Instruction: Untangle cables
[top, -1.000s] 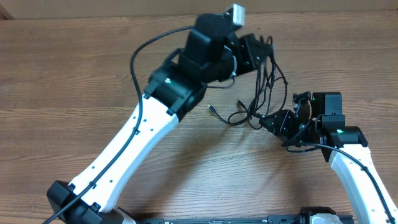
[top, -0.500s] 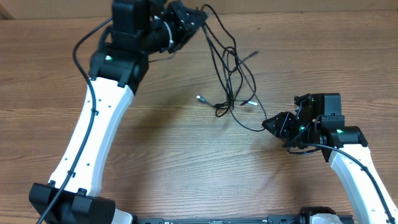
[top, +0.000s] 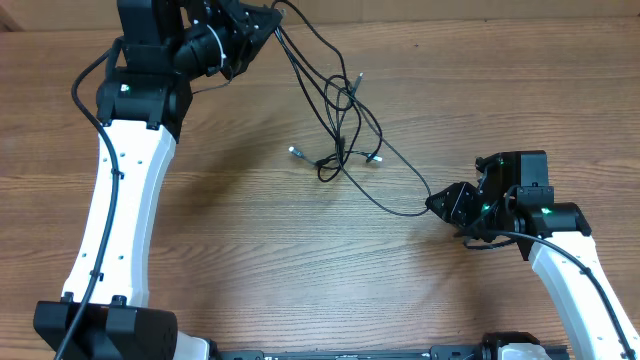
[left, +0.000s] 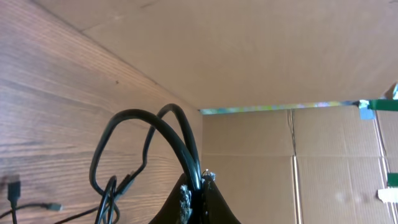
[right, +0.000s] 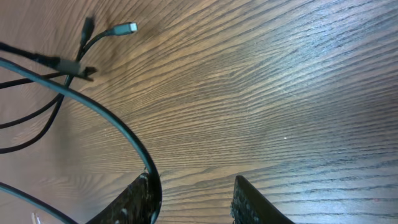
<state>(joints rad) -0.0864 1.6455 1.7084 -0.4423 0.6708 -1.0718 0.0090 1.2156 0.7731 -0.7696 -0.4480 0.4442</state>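
Several thin black cables (top: 340, 125) hang in a loose tangle between my two grippers. My left gripper (top: 268, 18) is raised near the far edge of the table and is shut on cable strands; the left wrist view shows them pinched between the fingertips (left: 199, 186), with loops (left: 143, 124) arching away. One strand runs down right to my right gripper (top: 437, 205). In the right wrist view its jaws (right: 196, 193) stand apart, and that cable (right: 124, 134) lies against the inner side of the left finger. Small plugs (top: 293, 151) (top: 378, 158) (top: 360, 77) rest on the wood.
The wooden table (top: 250, 240) carries the tangle at its middle. A cardboard wall (left: 280, 74) stands behind the far edge, close to my left gripper. A silver-tipped plug (right: 127, 28) lies ahead of my right gripper.
My left arm has swung far left and back with the cables in its grip, drawing the tangle out into long strands. My right arm has stayed in place.
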